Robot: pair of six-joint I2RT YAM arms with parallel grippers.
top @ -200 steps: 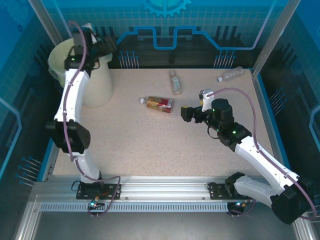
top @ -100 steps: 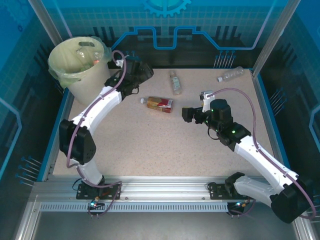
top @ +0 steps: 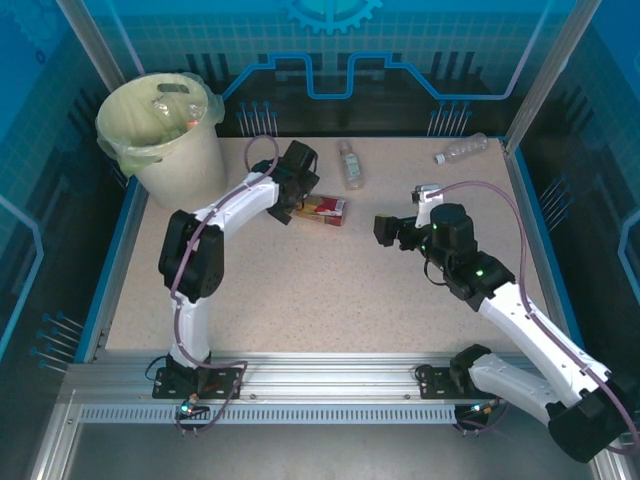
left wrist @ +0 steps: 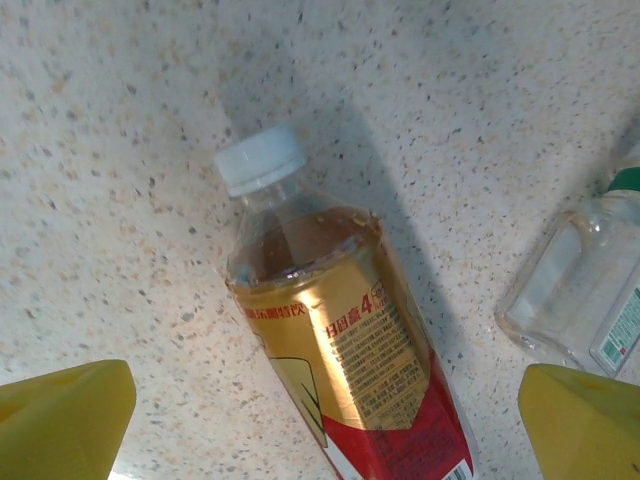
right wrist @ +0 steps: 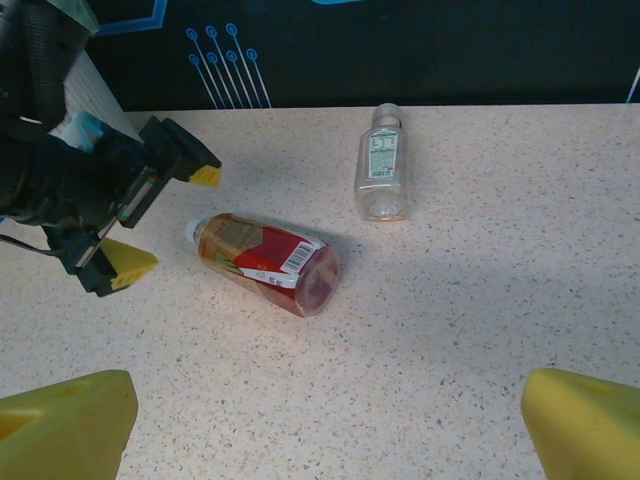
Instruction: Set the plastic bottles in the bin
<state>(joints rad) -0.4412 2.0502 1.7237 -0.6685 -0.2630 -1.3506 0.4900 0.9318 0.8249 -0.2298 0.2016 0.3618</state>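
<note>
Hovering above the cap end of the red-labelled bottle, the left gripper has its jaws spread wide and grips nothing. This bottle lies on its side on the table, just 12 o'clock of centre, white cap toward 9 o'clock. A green-capped bottle lies near it at 1 o'clock. A third bottle lies at the table's 2 o'clock corner. The bin stands at the 10 o'clock corner. The right gripper, jaws wide and empty, sits at 3 o'clock of the red-labelled bottle.
</note>
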